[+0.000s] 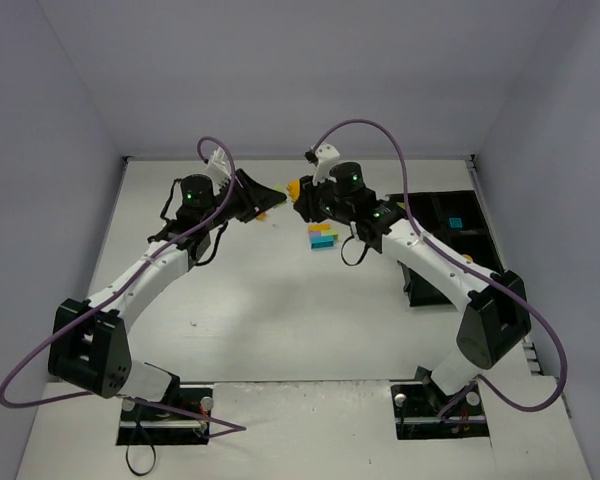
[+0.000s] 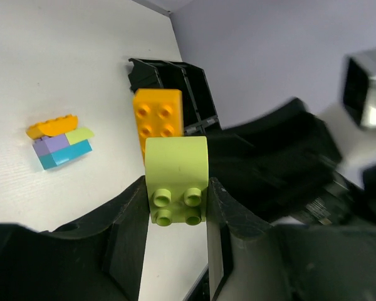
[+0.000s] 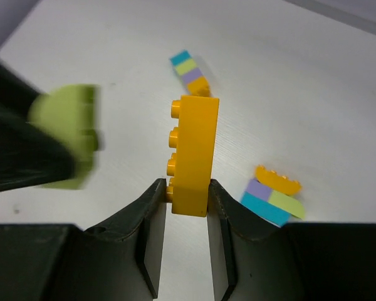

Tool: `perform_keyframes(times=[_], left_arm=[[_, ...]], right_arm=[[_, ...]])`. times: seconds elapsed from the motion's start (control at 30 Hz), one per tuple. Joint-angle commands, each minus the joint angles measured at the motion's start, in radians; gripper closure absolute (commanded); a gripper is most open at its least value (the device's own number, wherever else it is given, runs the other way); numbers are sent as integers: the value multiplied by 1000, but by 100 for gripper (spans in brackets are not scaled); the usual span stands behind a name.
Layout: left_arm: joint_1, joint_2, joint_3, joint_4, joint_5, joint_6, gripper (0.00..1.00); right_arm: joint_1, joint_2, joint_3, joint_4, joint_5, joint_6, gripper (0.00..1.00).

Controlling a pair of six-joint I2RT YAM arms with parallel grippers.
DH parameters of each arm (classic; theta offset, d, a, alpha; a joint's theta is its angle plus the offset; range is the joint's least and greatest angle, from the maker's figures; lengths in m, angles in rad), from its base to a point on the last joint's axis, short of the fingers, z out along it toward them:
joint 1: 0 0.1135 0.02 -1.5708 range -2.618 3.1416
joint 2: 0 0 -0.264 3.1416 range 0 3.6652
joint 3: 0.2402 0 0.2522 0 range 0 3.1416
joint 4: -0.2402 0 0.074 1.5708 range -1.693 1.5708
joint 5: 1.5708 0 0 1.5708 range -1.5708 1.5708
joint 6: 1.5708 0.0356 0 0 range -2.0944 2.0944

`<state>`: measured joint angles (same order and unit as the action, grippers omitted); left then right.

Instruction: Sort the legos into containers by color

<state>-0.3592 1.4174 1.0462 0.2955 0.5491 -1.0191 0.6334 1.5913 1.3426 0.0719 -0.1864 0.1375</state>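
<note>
Containers are the compartments of one black tray lying along the right edge of the tabletop and reaching toward its far right corner. A cyan piece sits in one of the far compartments, and the right arm crosses the near part, hiding what lies there. Over the middle of the tabletop, near its far edge, the left end effector is clamped on a lime green brick, its studs facing the wrist camera. The right end effector is clamped on an orange brick held on edge. The two bricks are close together with a gap between them. Just toward the near edge from them, a multicoloured cluster of cyan, lime, lavender and orange legos rests on the surface. The right wrist view shows a second, strip-like cluster apart from it. Bare white surface spreads from the clusters to the near edge between the arms, and out to the left edge. Pale lavender-grey walls close the tabletop on its left, far and right sides.
</note>
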Motion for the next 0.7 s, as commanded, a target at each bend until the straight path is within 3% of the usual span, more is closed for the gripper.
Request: perform_keyframes(times=[0.0,0.17,0.27,0.5,0.67], left_arm=[[-3,-103,12,70,52,20,100],[3,-113,-5,67,83,36,100],[5,-112,6,30,95,63,100],[3,-101,89,-228,58,269,100],[-9,-77,164,-383,41,387,100]], right_arm=[[-49,-47,-36,14,131,-18,100],[-69,-68,-62,0,143,-1,100],[-95,-99,-80,-35,232,36,100],[-383,-261,-230,-202,398,233,100],[-572,-358,-341,-299,415,287,100]])
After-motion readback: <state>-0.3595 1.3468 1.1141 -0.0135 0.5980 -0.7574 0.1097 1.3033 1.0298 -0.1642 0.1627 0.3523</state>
